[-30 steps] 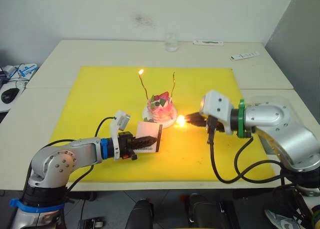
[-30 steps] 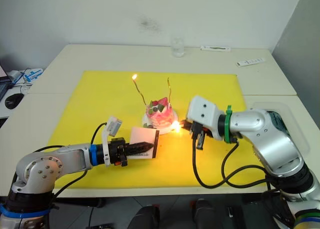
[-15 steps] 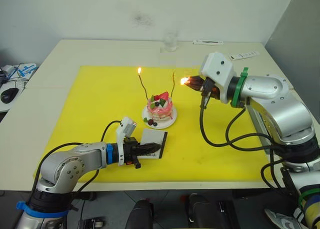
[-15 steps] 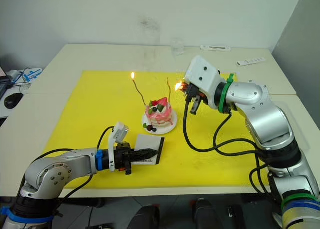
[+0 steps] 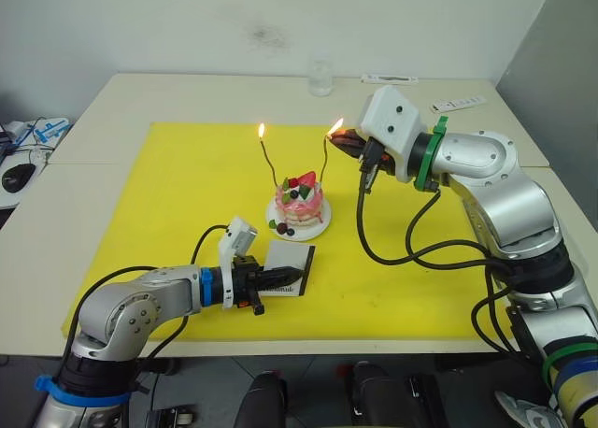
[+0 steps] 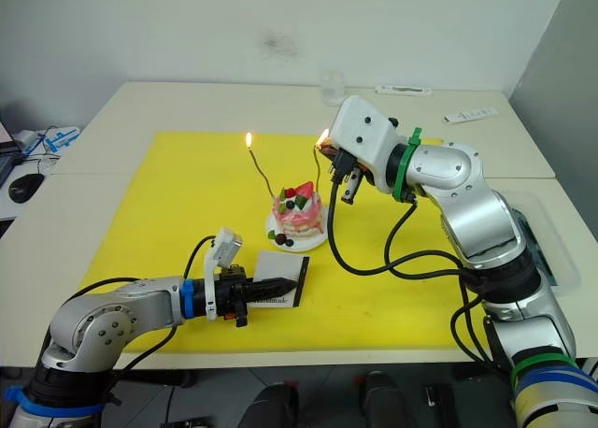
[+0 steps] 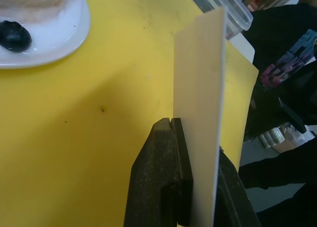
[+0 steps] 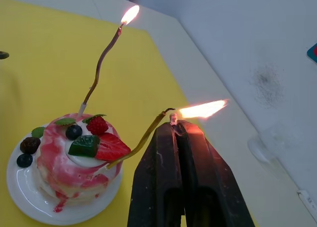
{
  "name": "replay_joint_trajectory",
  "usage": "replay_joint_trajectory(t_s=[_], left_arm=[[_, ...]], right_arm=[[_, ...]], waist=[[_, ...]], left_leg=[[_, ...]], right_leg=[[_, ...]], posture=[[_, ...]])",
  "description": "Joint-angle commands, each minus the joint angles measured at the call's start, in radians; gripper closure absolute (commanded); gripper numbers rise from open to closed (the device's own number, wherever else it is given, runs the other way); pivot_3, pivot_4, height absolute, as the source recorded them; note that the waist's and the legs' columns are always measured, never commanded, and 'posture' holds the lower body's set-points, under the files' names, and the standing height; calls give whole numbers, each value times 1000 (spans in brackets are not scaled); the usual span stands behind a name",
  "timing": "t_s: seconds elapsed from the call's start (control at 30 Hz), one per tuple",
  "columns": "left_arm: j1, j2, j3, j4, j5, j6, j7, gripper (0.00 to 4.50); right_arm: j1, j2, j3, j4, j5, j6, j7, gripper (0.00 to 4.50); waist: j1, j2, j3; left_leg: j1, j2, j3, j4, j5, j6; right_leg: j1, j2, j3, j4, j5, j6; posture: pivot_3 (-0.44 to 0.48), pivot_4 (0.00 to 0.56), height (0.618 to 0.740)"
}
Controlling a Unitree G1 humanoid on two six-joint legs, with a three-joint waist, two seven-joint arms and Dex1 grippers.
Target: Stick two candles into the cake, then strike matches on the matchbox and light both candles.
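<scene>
Both candles stand in the cake (image 5: 299,202); the far candle (image 8: 101,58) burns. The right end effector (image 8: 174,125), clamped on a burning match (image 8: 173,119), holds its flame at the near candle (image 8: 141,139) tip, apparently unlit. The left end effector (image 7: 198,138) is clamped on the matchbox (image 7: 200,108).

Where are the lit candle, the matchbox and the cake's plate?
lit candle (image 8: 101,63), right wrist view, on the middle of its wavy stem under the flame.
matchbox (image 5: 286,263), left eye view, on its white face, held in the left gripper.
plate (image 8: 20,187), right wrist view, on its bare white rim.
</scene>
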Motion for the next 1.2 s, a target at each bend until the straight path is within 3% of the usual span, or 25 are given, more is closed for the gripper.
replay_joint_trajectory(t_s=[0.03,1.2], left_arm=[[-14,-5,5,-13,2,-7,-10,4500],[-28,-27,6,-9,1,8,-3,4500]], right_arm=[[-30,4,-7,-22,-11,-21,4,4468],[-11,-5,-8,-38,-30,-32,24,4468]], waist=[[0,0,0],[0,0,0]], left_leg=[[0,0,0,0,0,0],[0,0,0,0,0,0]], right_leg=[[0,0,0,0,0,0],[0,0,0,0,0,0]], posture=[[0,150,740],[0,150,740]])
